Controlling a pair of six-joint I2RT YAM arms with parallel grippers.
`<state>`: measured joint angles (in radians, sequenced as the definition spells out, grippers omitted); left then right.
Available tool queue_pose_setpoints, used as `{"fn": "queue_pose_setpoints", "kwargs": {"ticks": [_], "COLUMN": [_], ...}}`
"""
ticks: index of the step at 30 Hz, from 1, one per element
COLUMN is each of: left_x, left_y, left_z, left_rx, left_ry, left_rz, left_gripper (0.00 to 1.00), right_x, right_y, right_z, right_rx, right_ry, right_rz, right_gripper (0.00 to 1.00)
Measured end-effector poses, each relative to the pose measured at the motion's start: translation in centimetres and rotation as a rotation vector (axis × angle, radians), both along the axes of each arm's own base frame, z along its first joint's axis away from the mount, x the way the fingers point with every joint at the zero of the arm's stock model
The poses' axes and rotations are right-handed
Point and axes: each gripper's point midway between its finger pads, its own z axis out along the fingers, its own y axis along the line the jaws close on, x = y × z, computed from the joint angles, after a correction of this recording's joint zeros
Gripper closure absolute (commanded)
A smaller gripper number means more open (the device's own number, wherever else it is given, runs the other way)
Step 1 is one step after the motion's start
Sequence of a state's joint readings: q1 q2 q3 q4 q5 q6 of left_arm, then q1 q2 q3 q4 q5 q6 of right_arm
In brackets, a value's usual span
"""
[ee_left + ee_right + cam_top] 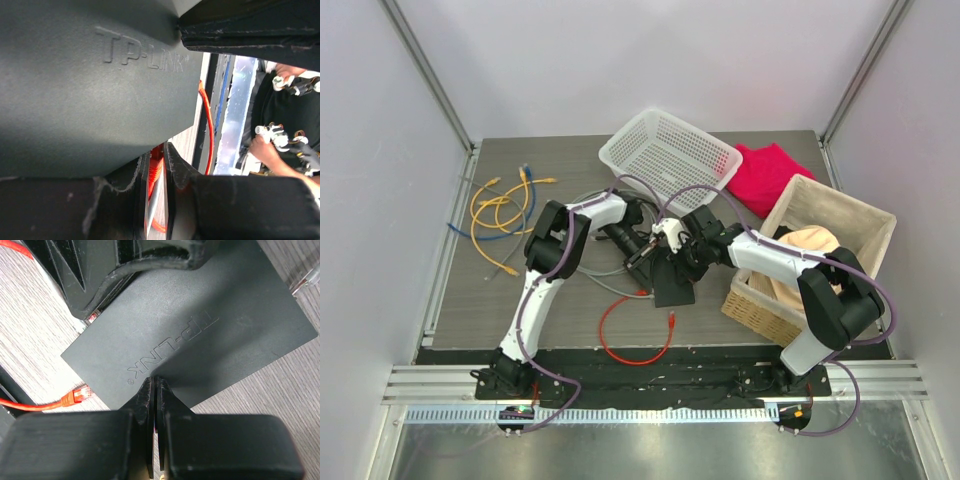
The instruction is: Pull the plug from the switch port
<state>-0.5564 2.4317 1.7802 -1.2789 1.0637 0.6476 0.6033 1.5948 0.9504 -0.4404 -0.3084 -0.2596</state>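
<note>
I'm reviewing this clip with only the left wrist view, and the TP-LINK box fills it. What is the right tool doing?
Observer: The right tool is shut, its tips set down on the switch's top face beside the logo.
Operator: And the orange plug?
Observer: The orange plug lies on the table beside the switch's short edge, apparently in no socket.
Operator: Anything behind the switch?
Observer: A white mesh basket, with a red cloth to its right.
</note>
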Motion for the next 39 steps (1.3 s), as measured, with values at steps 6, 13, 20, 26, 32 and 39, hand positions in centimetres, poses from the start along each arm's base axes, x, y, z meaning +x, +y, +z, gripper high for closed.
{"fn": "queue_pose_setpoints", "kwargs": {"ticks": [6, 13, 20, 26, 32, 39], "left_x": [1.3, 8.4, 7.5, 3.9, -0.6, 0.6], "left_y": [0.9, 1.2, 4.3, 11.8, 16.8, 15.5], "left_z": [0.0, 2.6, 11.7, 12.8, 3.2, 1.3], "left_rx": [0.050, 0.049, 0.135, 0.377, 0.668, 0.700], "left_ry": [-0.117, -0.378, -0.510, -0.799, -0.654, -0.622], "left_rz": [-0.078, -0.038, 0.217, 0.483, 0.494, 0.492], "left_gripper": [0.92, 0.40, 0.35, 0.33, 0.36, 0.41], "right_x": [0.1, 0.1, 0.1, 0.1, 0.3, 0.3], "right_y": [0.0, 0.1, -0.1, -0.2, -0.3, -0.3], "right_z": [0.0, 0.0, 0.1, 0.1, 0.1, 0.1], "right_rx": [-0.001, -0.003, -0.006, -0.005, -0.012, -0.014], "right_ry": [-0.004, -0.008, -0.024, -0.035, -0.043, -0.046], "right_rz": [-0.001, 0.004, 0.009, 0.011, 0.015, 0.015], "right_gripper": [0.99, 0.99, 0.99, 0.99, 0.99, 0.99]}}
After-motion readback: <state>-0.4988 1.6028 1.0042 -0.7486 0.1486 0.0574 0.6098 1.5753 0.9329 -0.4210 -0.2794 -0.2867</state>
